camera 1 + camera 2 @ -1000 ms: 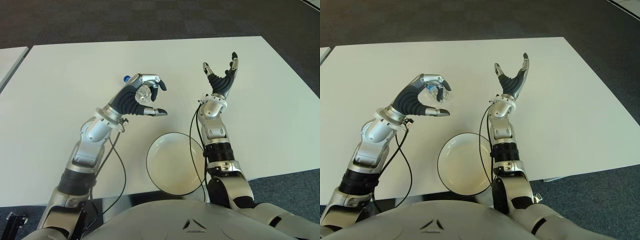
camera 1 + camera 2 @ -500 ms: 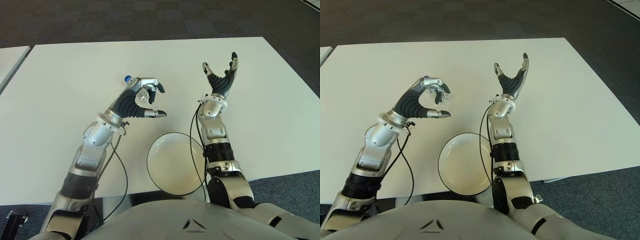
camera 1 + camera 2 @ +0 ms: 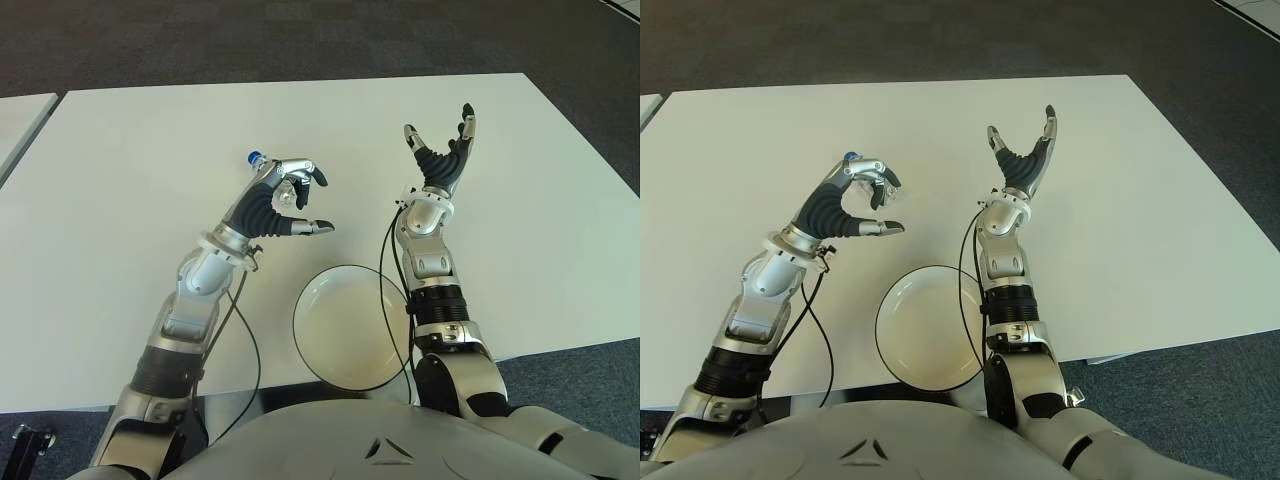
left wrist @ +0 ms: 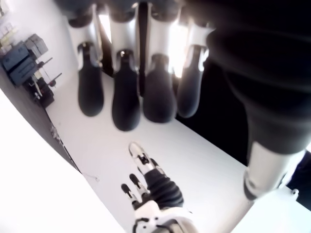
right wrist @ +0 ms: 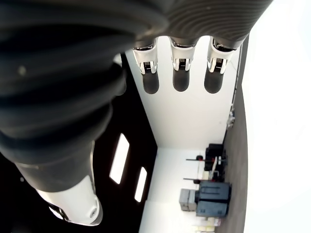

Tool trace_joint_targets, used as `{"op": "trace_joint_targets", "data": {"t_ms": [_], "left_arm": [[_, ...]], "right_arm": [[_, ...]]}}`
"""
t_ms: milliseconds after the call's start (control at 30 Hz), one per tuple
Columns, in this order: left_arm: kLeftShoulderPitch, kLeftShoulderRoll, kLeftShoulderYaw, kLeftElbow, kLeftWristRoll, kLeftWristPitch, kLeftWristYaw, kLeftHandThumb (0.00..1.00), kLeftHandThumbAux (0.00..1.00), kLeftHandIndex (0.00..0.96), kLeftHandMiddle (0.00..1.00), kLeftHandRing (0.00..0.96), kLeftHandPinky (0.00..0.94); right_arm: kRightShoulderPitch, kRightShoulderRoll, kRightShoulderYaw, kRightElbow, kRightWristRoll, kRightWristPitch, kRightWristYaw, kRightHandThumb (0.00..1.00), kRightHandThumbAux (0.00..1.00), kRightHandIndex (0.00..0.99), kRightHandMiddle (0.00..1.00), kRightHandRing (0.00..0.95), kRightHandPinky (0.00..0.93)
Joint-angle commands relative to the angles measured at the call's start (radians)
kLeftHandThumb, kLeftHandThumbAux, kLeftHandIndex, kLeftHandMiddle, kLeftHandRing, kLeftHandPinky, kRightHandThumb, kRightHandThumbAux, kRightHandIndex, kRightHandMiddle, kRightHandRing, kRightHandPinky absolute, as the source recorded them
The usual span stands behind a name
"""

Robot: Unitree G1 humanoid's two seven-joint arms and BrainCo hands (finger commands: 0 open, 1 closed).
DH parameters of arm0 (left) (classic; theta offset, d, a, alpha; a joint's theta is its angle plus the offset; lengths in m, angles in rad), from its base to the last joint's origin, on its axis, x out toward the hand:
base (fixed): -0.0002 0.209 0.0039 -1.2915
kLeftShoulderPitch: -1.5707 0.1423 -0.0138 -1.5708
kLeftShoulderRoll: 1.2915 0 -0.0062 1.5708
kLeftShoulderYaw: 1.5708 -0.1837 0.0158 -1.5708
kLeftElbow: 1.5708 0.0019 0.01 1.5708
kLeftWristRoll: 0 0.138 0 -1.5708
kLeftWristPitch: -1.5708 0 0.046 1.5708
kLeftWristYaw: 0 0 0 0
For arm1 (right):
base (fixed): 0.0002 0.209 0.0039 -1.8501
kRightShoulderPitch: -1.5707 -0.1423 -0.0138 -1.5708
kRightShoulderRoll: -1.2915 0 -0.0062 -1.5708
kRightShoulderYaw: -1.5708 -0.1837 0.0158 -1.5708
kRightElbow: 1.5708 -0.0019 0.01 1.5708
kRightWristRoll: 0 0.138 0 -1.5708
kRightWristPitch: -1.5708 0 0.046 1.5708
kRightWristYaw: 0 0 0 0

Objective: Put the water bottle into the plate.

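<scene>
The left hand hovers with curled fingers above the water bottle, not yet clasping it, mid-table. It should close firmly before lifting toward the plate at the near edge. The right hand is raised, fingers spread, holding nothing.

Showing white across the table, with dark grey, faintly checked carpet along the upper frame. Gleaming cream-white at lower centre: the plate. Peeking out blue, the cap of the clear water bottle. Wearing silver and ribbed black: left hand, right hand.
</scene>
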Motion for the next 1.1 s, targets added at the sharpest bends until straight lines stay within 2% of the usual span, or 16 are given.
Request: {"op": "trace_joint_targets", "data": {"t_ms": [33,167,267,467,633,667,800,967,1100], "left_arm": [[0.001,-0.052,0.018,0.079,0.028,-0.002,0.091,0.751,0.694,0.445,0.884,0.881,0.875],[-0.010,-0.088,0.039,0.130,0.014,0.006,0.146,0.750,0.695,0.444,0.886,0.881,0.879],[-0.024,-0.110,0.070,0.196,-0.009,-0.005,0.184,0.748,0.696,0.444,0.883,0.879,0.869],[-0.048,-0.138,0.121,0.339,-0.080,-0.060,0.213,0.743,0.696,0.444,0.863,0.861,0.829],[-0.070,-0.146,0.152,0.453,-0.115,-0.107,0.222,0.732,0.698,0.442,0.788,0.770,0.725],[-0.073,-0.148,0.155,0.470,-0.119,-0.116,0.223,0.772,0.687,0.429,0.706,0.739,0.690],[-0.073,-0.153,0.164,0.521,-0.137,-0.146,0.214,0.821,0.677,0.405,0.588,0.675,0.628],[-0.055,-0.154,0.160,0.534,-0.138,-0.161,0.209,0.832,0.676,0.396,0.537,0.628,0.586],[-0.042,-0.152,0.153,0.525,-0.137,-0.158,0.200,0.832,0.676,0.400,0.514,0.594,0.550]], "right_arm": [[0.005,0.005,-0.002,0.000,0.012,0.016,0.011,0.330,0.823,0.072,0.016,0.000,0.000],[0.008,0.003,-0.003,0.002,0.023,0.006,0.028,0.341,0.819,0.071,0.011,0.000,0.000],[0.014,0.007,-0.008,0.010,0.047,-0.039,0.043,0.353,0.814,0.073,0.006,0.000,0.000],[0.026,0.013,-0.012,0.032,0.085,-0.117,0.062,0.364,0.806,0.118,0.003,0.000,0.000],[0.033,0.010,-0.011,0.052,0.095,-0.156,0.073,0.369,0.810,0.173,0.001,0.000,0.000],[0.033,0.008,-0.012,0.055,0.096,-0.162,0.075,0.370,0.813,0.177,0.005,0.000,0.000],[0.044,-0.003,-0.008,0.069,0.101,-0.194,0.092,0.375,0.827,0.185,0.030,0.002,0.015],[0.090,-0.024,0.009,0.050,0.112,-0.243,0.161,0.384,0.862,0.199,0.087,0.037,0.071],[0.136,-0.047,0.016,0.032,0.130,-0.290,0.230,0.358,0.910,0.230,0.186,0.120,0.148]]}}
